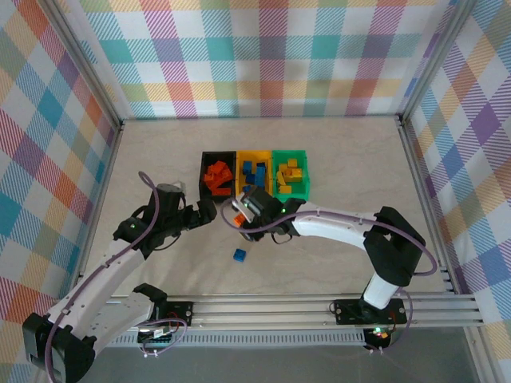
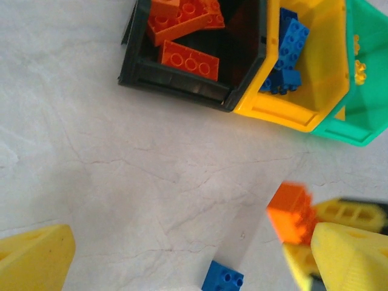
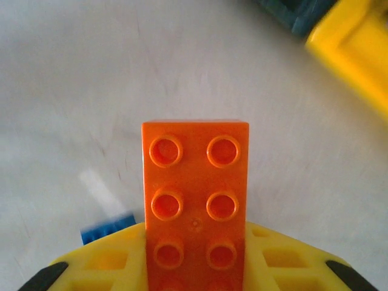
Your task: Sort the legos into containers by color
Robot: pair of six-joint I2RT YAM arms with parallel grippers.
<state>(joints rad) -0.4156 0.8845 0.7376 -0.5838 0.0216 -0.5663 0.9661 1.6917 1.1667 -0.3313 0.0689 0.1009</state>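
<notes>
Holding a small orange studded plastic brick (image 3: 195,194) clamped endwise in my right gripper (image 1: 241,214), jaws closed tight on it. I judge it is bound for the black open-topped plastic bin (image 1: 203,171) close ahead of the fingers, where the orange bricks lie. My left gripper (image 1: 204,212) hangs beside it, wide open and empty.

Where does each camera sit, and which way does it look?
Top: above and behind, looking down on table, bins, left arm, right arm.
Left wrist: looks down past its own yellow fingers at bins and blue brick.
Right wrist: looks along its fingers at the orange brick they clamp.
Shared: both wrist views show both bricks.
</notes>
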